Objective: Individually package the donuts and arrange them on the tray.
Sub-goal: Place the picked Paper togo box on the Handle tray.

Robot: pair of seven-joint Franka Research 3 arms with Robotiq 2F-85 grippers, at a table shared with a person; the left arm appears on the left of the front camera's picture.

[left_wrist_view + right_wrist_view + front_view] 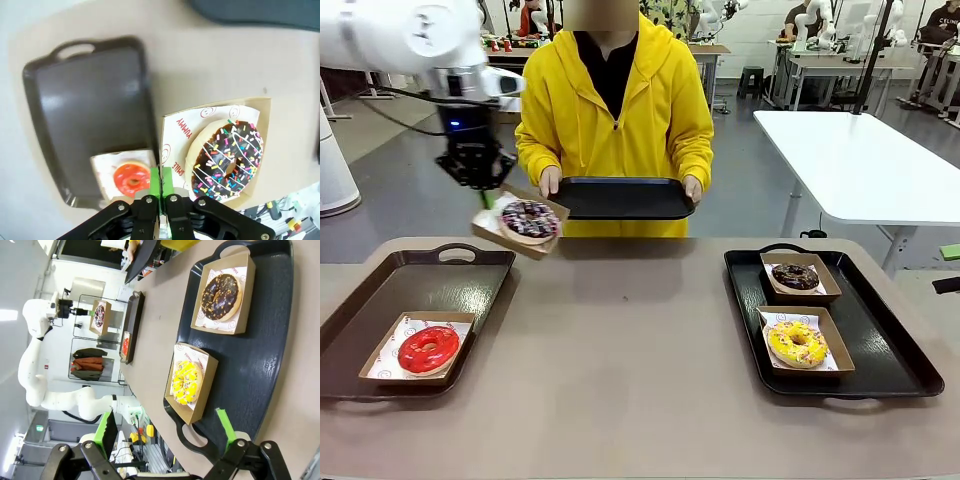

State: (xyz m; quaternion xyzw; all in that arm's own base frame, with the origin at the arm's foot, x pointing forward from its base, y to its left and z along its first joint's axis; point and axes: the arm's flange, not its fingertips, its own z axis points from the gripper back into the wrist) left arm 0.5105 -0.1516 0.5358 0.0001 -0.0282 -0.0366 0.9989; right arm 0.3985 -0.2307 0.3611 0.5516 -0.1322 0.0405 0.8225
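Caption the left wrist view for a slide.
Left gripper shut on the boxed purple sprinkled donut, lifted above the brown tray holding the red donut.

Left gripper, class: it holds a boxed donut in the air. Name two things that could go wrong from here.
1. The left gripper pinches only the edge of the tilted box; the sprinkled donut might slide out.
2. The person's tray is hand-held; a slight shift could spoil the placement.

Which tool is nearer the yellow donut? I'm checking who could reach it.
Right. The right tool, open, hovers well to the right of the yellow donut, beyond its tray. The left tool is across the table, shut on the purple donut's box.
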